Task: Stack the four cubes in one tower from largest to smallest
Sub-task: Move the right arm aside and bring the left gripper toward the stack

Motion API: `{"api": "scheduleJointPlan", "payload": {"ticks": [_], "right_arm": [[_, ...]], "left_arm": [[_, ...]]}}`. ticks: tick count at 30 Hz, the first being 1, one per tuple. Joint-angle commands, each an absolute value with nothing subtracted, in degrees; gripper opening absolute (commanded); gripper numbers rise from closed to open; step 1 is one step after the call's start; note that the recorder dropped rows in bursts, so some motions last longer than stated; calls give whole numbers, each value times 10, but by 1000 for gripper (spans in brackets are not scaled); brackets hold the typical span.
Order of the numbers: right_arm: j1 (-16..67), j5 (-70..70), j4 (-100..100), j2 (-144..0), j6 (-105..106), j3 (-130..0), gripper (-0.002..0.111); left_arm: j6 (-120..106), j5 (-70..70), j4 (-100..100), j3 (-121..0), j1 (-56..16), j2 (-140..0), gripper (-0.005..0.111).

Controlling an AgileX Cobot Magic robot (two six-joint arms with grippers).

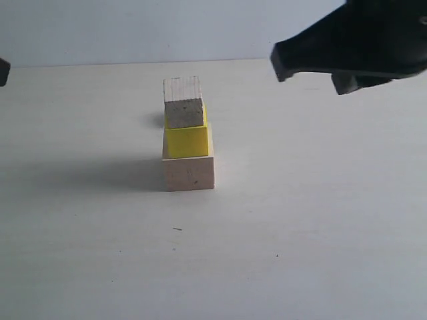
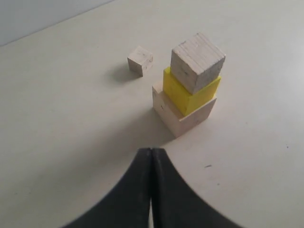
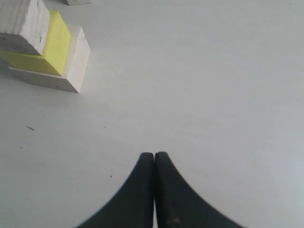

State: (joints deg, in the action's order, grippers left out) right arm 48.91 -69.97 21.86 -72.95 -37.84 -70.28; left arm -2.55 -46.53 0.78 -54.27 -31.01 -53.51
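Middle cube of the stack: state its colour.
Bright yellow; the middle cube shows best in left wrist view.

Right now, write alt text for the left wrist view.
Three cubes stand stacked on a pale table: a large pale wood cube, a yellow cube, then a smaller wood cube. A tiny wood cube sits apart; the left tool is shut and empty.

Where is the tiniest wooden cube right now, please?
In the left wrist view, the tiniest cube lies on the table beside the three-cube stack, not touching it.
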Motion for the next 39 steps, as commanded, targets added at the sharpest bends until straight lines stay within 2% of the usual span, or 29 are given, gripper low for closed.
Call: {"api": "scheduleJointPlan", "payload": {"ticks": [1,11,20,26,35,39], "right_arm": [[487,-700,230,-658,-374,-667,0],[487,-700,230,-556,-348,-627,0],[487,-700,230,-517,-329,-581,0],[487,-700,164,-517,-308,-581,0],[487,-700,-6,-517,-312,-581,0],[487,-700,-41,-517,-311,-581,0]], "left_arm": [[-22,-459,0,-613,-312,-605,0],[-23,-478,0,-764,-311,-763,0],[-26,-588,33,-909,-222,-907,0],[-117,-647,175,-998,-155,-1001,0],[-163,-648,189,-1122,-151,-1161,0],[-201,-651,277,-1155,-139,-1200,0]]}}
